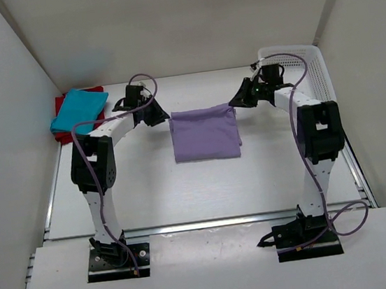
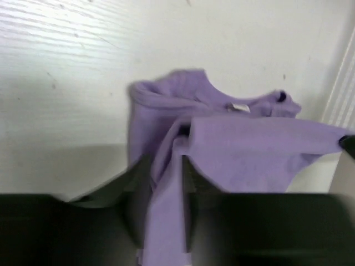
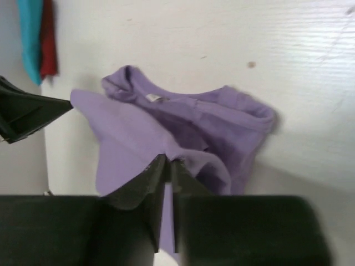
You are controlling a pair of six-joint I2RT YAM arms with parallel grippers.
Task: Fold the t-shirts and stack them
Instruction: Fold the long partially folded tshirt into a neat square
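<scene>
Top external view: the soft light lavender cloth t-shirt [image 1: 205, 136], partly folded, lies on the white table [image 1: 149, 192], left of the white plastic lattice basket [image 1: 311, 73]. The left claw [image 1: 164, 118] and right claw [image 1: 232, 104] each let go of one of its far corners. Farther left of the basket, the teal blue t-shirt [image 1: 78, 108] rests atop the dark red t-shirt [image 1: 58, 103].

Bright, even light (wrist views blurred)
</scene>
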